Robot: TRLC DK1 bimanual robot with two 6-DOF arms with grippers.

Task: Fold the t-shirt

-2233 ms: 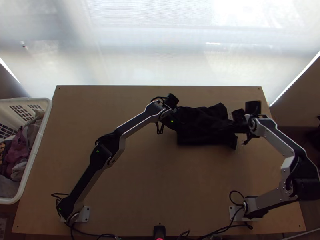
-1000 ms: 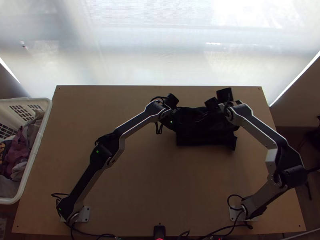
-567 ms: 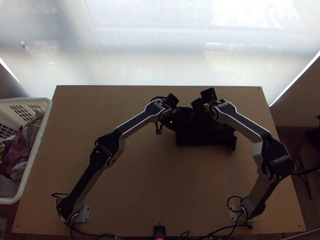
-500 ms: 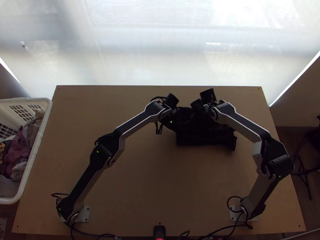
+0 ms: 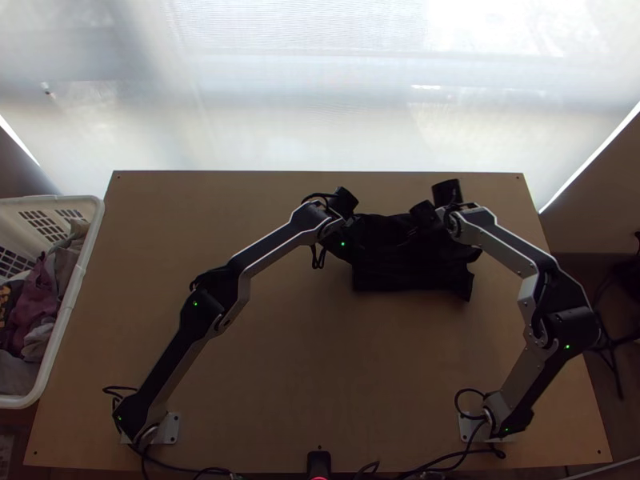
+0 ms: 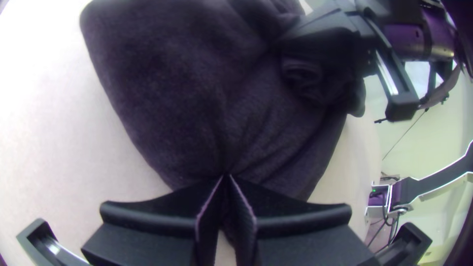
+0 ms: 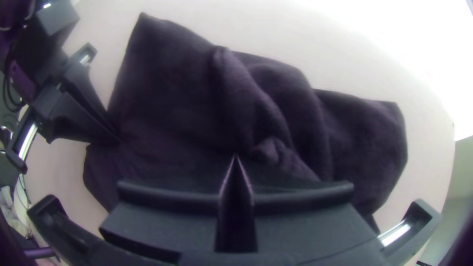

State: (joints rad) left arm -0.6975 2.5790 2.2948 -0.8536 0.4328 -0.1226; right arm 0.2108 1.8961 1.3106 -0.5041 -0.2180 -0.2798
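Top view: black t-shirt (image 5: 412, 276) on the far half of the light wooden table (image 5: 280, 360), partly doubled over and rumpled. Left gripper (image 6: 226, 178) clamped on one end of the cloth, creases fanning out from the pinch; right gripper (image 7: 235, 157) over the raised ruck in the middle, tips together, impossible to tell whether with fabric caught between. Probable step: bringing the far-right part inward and settling the fold. Best to keep the left pinch low and still as an anchor, check for a real hold on the right before any pull, then draw gently along the table, flatten the ruck and release without dragging the upper layer. Compared with half a second ago: right arm (image 5: 512, 254) swung back outward, away from the left arm (image 5: 276, 242); left arm in the same spot, near edge of the cloth practically unmoved.
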